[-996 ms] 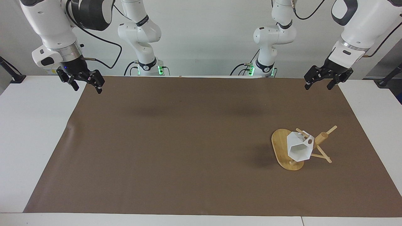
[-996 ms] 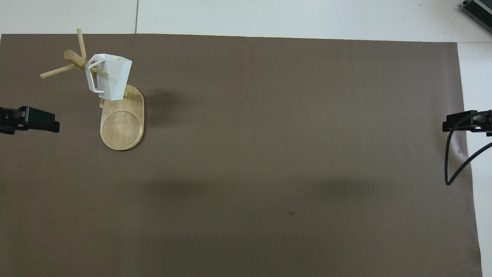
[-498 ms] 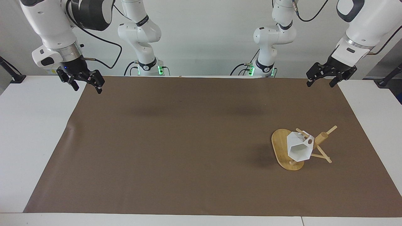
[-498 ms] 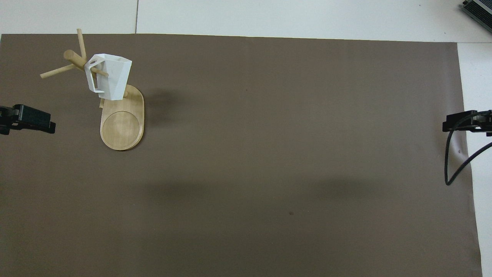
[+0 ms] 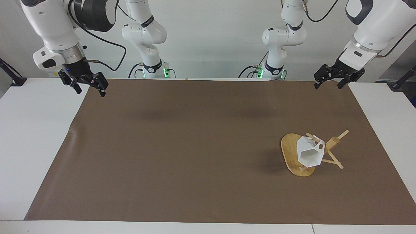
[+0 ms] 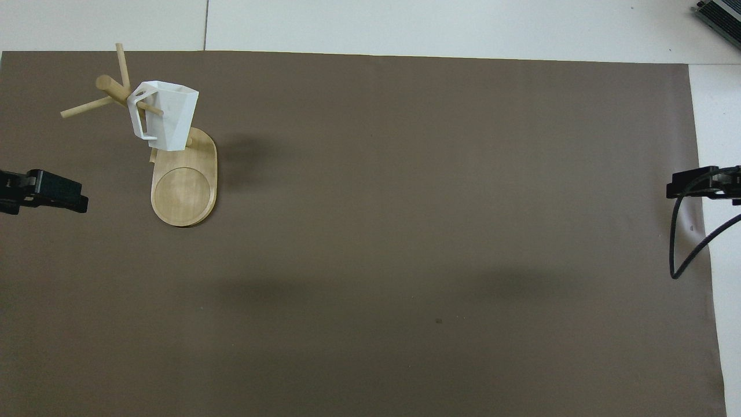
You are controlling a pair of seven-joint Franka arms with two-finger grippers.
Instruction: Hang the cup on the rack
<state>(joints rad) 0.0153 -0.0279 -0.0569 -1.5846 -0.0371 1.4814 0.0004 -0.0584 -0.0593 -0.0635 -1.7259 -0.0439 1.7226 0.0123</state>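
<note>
The white faceted cup (image 5: 310, 152) (image 6: 168, 116) hangs by its handle on a peg of the bamboo rack (image 5: 291, 152) (image 6: 184, 188), toward the left arm's end of the brown mat. My left gripper (image 5: 327, 81) (image 6: 58, 194) is open and empty, raised over the mat's edge at that end, apart from the rack. My right gripper (image 5: 88, 87) (image 6: 692, 186) is open and empty, raised over the mat's edge at the right arm's end, where that arm waits.
A brown mat (image 5: 195, 146) covers most of the white table (image 5: 35, 136). A black cable (image 6: 680, 243) loops down by the right gripper. A dark device corner (image 6: 721, 14) shows at the table's farthest edge.
The left gripper has shifted a little near the mat's edge, rising slightly and drifting toward the robots. The cup, the rack and the right arm have not moved.
</note>
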